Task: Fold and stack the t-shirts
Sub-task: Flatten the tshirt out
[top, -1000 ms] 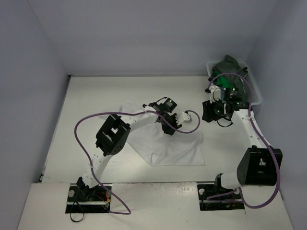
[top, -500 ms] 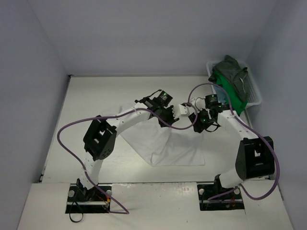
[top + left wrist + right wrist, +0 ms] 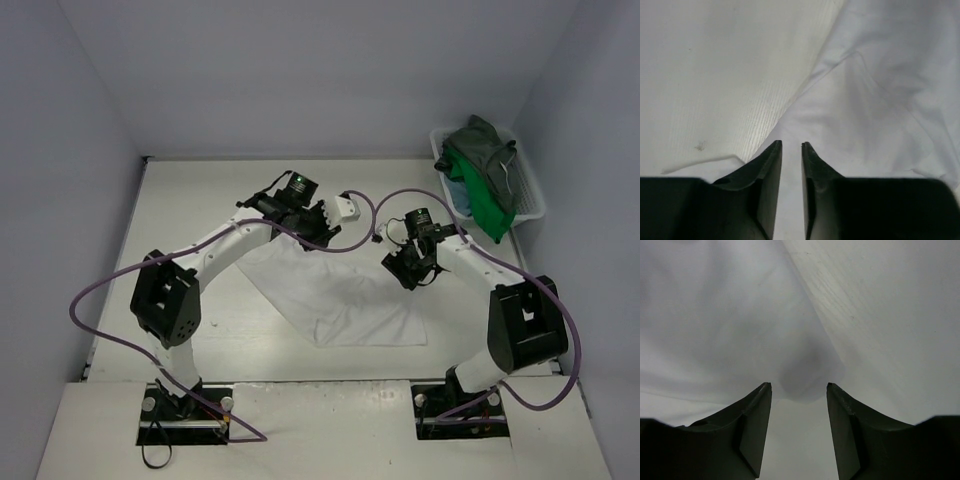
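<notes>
White t-shirt (image 3: 345,300) spread on table (image 3: 200,200)

A robotics lab test cell: 2 white arms (image 3: 215,245) trailing purple cables (image 3: 410,191) are bolted to a white table (image 3: 180,190). Plain lilac walls (image 3: 300,80) rise beyond and to both sides of the right claw (image 3: 405,268), and a white mesh basket (image 3: 438,152) sits in the far corner to that claw's right.

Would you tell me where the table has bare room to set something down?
Bare table lies left of the white t-shirt and along the back wall. A narrow strip runs between the shirt's near hem and the arm bases. Crowded: mid-table, where the left gripper and right gripper hang over the shirt's edges, and the basket corner.
</notes>
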Controlling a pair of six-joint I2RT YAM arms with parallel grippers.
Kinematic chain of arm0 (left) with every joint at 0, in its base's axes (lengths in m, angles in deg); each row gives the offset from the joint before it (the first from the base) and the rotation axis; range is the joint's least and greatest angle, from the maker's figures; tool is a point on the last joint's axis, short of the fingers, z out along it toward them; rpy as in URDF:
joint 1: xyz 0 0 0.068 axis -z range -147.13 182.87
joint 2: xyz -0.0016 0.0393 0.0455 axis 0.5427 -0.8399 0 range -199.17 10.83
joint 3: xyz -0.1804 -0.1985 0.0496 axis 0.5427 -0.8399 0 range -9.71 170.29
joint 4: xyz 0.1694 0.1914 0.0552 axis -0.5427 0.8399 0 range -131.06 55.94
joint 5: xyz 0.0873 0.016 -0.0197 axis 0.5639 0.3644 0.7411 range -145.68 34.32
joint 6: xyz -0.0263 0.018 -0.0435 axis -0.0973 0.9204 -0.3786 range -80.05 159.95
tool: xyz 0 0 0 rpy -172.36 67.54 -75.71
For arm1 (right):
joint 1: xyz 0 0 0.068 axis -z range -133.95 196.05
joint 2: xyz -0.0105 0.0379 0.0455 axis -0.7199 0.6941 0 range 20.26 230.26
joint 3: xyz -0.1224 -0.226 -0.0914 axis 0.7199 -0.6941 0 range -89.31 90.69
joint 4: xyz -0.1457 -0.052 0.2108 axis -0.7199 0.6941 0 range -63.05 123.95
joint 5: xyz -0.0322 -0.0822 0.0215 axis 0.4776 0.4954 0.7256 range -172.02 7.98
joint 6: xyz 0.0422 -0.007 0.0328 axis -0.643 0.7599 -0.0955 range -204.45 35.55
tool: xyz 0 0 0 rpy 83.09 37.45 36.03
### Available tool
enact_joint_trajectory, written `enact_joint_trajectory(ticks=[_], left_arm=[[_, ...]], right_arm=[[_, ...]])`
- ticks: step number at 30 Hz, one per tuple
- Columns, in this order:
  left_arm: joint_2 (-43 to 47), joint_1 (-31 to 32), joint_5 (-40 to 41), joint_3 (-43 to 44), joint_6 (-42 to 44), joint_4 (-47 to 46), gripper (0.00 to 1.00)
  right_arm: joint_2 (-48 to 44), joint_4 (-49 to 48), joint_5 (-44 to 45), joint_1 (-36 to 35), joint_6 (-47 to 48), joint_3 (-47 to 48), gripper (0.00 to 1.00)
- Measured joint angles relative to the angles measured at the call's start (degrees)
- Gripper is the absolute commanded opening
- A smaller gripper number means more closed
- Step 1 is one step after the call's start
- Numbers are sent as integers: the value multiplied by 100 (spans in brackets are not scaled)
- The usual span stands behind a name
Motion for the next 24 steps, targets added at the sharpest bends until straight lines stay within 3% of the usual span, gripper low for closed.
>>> enact_joint_trajectory(ticks=[3,10,19,24], left_arm=[[52,-37,-44,-98,-66,-118,36],[-625,474,-284,-94,-195,-140,45],[-1414,688,-457,225,-326,-114,46],[-1502,704,-459,455,-358,-129,46]], right_arm=[[0,0,4,0,-22,2,45],[-76,15,-98,142,-133,35,45],[-179,-118,-684,1845,-339,807,45],[-330,-90,-981,2026,-369,758,44]])
